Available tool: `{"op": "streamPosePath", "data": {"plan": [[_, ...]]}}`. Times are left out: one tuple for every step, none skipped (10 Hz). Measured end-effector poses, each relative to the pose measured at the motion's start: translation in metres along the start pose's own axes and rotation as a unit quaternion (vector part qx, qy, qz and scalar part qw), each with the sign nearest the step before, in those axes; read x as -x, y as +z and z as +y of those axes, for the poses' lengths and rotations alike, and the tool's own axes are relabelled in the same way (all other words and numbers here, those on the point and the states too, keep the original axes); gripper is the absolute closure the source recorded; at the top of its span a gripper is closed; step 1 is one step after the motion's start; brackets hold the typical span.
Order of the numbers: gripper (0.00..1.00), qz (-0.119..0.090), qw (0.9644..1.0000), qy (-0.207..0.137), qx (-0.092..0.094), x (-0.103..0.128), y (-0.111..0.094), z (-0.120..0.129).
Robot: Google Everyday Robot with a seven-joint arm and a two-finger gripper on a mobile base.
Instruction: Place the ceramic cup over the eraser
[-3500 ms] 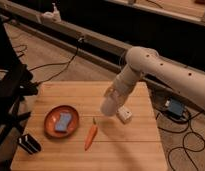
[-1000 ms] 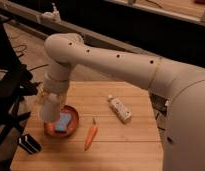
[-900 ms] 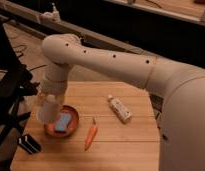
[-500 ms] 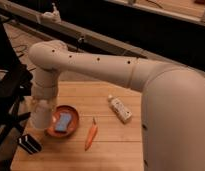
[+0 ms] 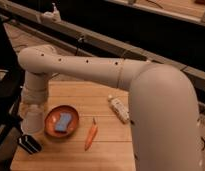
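Observation:
The white ceramic cup (image 5: 32, 119) hangs mouth-down at the end of my arm, over the table's left edge. The gripper (image 5: 33, 106) is hidden behind the arm's wrist and the cup. The black eraser (image 5: 29, 144) lies on the wooden table (image 5: 108, 150) at the front left corner, just below and slightly in front of the cup. A small gap shows between the cup's rim and the eraser.
An orange plate (image 5: 61, 120) holding a blue sponge pad (image 5: 62, 122) sits right of the cup. A carrot (image 5: 90, 135) lies mid-table. A whitish bottle-like thing (image 5: 119, 109) lies further right. My big white arm (image 5: 146, 100) fills the right side.
The arm has swung the cup from over the orange plate leftward, so it now hangs just above the eraser.

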Motion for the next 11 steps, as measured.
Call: {"op": "streamPosePath", "data": {"plan": [[1.0,-0.004,1.0,-0.006,0.0,0.003,0.003,-0.005],[1.0,-0.011,0.9998,-0.014,-0.002,0.008,0.01,-0.011],[1.0,-0.017,0.9997,-0.017,-0.004,0.011,0.014,-0.015],[1.0,-0.021,0.9996,-0.019,-0.007,0.013,0.018,-0.018],[1.0,-0.025,0.9994,-0.021,-0.01,0.015,0.02,-0.021],[1.0,-0.028,0.9992,-0.026,-0.012,0.019,0.023,-0.025],[1.0,-0.03,0.9991,-0.028,-0.012,0.021,0.026,-0.027],[1.0,-0.034,0.9989,-0.032,-0.011,0.023,0.03,-0.03],[1.0,-0.036,0.9987,-0.034,-0.009,0.025,0.033,-0.031],[1.0,-0.037,0.9987,-0.035,-0.006,0.025,0.036,-0.031],[1.0,-0.039,0.9987,-0.034,-0.002,0.026,0.04,-0.031]]}}
